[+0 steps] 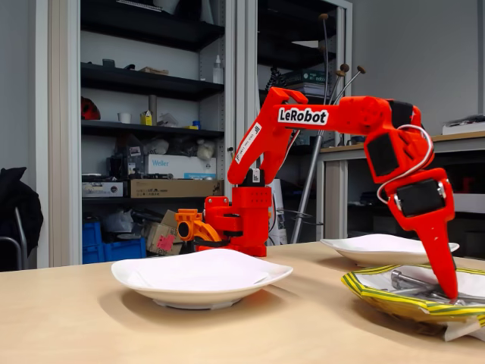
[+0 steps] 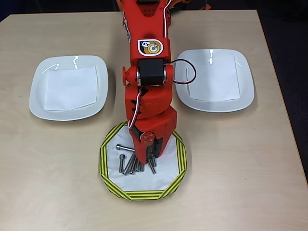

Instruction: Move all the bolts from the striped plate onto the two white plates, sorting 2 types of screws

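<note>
The striped plate (image 2: 109, 179) lies at the table's near middle in the overhead view, and at the right in the fixed view (image 1: 377, 293). Several silver bolts (image 2: 131, 165) lie bunched on its white centre, with one long bolt (image 2: 124, 148) lying apart crosswise and a short one (image 2: 122, 157) below it. A bolt (image 1: 411, 280) also shows in the fixed view. My gripper (image 2: 147, 156) points down at a slight tilt into the pile, its tip (image 1: 450, 290) at the plate's surface. Whether the jaws hold a bolt is hidden. The two white plates (image 2: 37, 98) (image 2: 246, 91) flank the arm, each holding only a white paper sheet.
The arm's base (image 1: 241, 220) stands at the table's far side between the white plates. Shelves and a bench stand behind the table. Bare wood lies around the plates, with the table's edge just past the right plate (image 2: 281, 96).
</note>
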